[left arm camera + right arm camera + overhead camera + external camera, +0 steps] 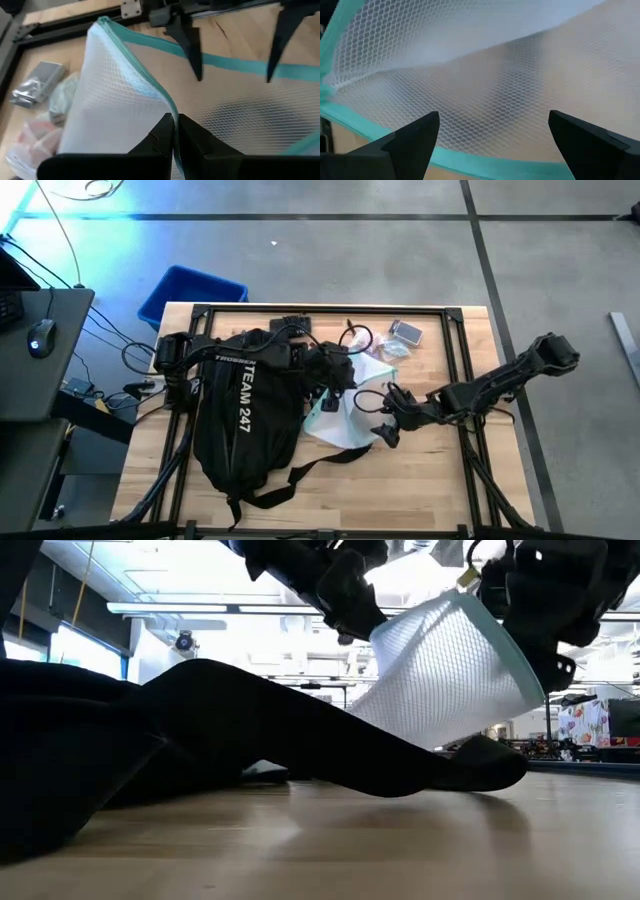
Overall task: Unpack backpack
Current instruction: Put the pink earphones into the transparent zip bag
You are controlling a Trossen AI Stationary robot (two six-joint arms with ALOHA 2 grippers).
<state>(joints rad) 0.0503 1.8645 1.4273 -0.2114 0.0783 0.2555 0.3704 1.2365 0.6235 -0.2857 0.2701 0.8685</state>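
The black backpack (240, 415) with white "TEAM 247" lettering lies flat on the table's left half. My left gripper (175, 135) reaches over the backpack and is shut on a white mesh pouch (335, 425) with a teal zip edge, held up off the table (450, 670). My right gripper (494, 116) stands open just right of the pouch (388, 415). Its two fingers (196, 60) point at the pouch's teal edge, and I cannot tell whether they touch it. In the low view black backpack fabric hides the pouch's lower end. My left gripper pinches the pouch's teal zip edge (170, 107) between its two shut fingers, near a top corner of the pouch (378, 635). The fingers slant downward from the backpack's side. The pouch hangs tilted below them, its mesh spread out toward my right gripper.
Beyond the pouch, toward the table's far edge, lie a grey foil packet (405, 332), a coiled black cable (356, 336) and clear plastic bags (378, 366). A blue bin (190, 295) stands off the far left corner. Bare wood lies along the near right (420, 480).
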